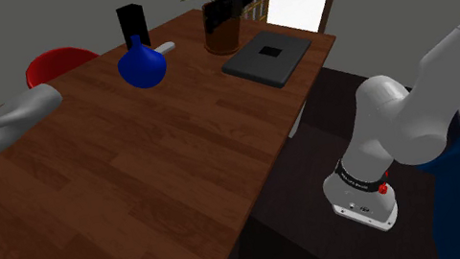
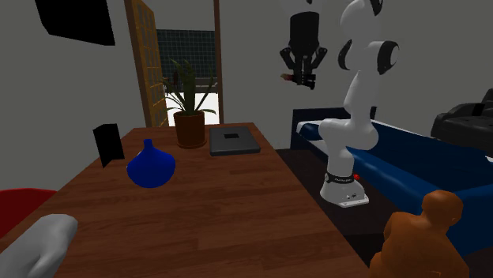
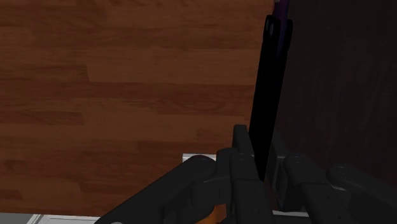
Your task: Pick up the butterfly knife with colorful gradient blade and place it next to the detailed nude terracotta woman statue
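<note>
Hand [image 3: 266,156] is clenching on the knife [image 3: 270,86], w/ the black handle sticking out from btwn the fingers [image 3: 240,145] and a bit of purple blade showing at its far end. In the wrist view the knife is hanging over the desk [image 3: 114,95] edge, wood on one side and dark floor on the other. In the 2nd ext view the hand [image 2: 303,73] is hovering high in the air, well above desk [image 2: 229,213] level, fingers pointing down, w/ a small reddish bit of knife [image 2: 287,77] poking out sideways. Statue [image 2: 423,237], orange-brown, is sitting at the desk's near corner at that view's lower right, well apart from the hand. Blue vase [image 2: 150,166], plant [image 2: 190,118] and dark slab [image 2: 233,140] are standing farther along the desk.
</note>
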`<action>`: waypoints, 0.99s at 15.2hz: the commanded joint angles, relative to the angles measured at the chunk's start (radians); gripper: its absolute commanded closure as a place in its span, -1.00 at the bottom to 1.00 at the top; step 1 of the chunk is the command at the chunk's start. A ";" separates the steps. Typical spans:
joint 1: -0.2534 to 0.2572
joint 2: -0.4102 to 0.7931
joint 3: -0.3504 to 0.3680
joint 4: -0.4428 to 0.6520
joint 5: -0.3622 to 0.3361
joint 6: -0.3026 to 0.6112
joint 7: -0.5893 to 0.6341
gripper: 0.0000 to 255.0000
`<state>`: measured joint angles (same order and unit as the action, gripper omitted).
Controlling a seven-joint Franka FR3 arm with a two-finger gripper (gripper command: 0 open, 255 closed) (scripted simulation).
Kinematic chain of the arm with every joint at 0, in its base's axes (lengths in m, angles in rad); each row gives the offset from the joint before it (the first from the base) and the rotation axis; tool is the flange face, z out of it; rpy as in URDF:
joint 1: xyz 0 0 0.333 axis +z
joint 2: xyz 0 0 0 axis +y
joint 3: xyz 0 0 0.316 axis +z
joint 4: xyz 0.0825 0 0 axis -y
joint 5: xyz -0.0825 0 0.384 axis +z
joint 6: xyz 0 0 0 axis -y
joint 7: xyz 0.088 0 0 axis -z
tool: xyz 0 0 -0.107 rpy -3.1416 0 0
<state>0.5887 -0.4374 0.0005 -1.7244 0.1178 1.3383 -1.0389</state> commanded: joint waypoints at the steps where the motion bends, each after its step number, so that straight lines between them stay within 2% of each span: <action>1: 0.011 0.005 0.034 0.003 0.012 0.007 0.047 1.00; 8: 0.056 0.071 0.168 0.063 0.046 0.038 0.225 1.00; 15: 0.103 0.196 0.306 0.186 0.042 0.063 0.410 1.00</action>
<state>0.6848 -0.2598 0.2877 -1.5502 0.1626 1.3916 -0.6549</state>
